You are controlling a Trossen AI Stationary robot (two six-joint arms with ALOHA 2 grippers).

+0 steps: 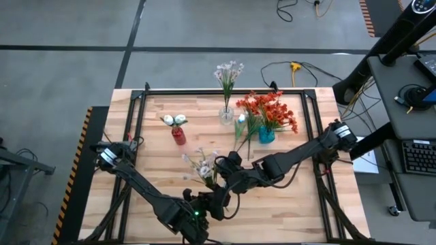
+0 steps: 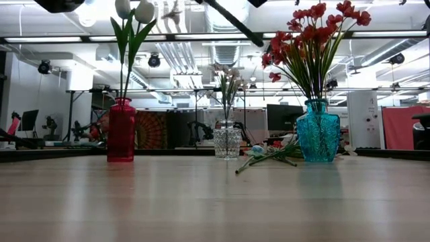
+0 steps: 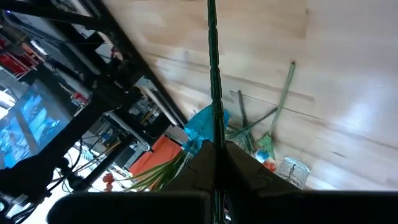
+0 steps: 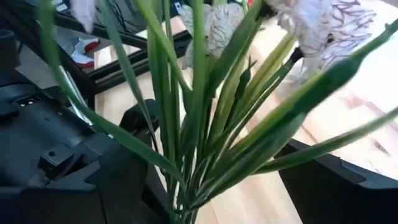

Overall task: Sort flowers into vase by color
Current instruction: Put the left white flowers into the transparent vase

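flowers (image 1: 202, 163), three vases (image 1: 178, 135), two grippers (image 1: 221, 199)

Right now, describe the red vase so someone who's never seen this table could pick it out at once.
On the wooden table, three vases stand in a loose row toward the far edge. The red vase is the leftmost in the high view, apart from the clear vase and the blue vase. It alone is opaque red and holds two white tulip buds.
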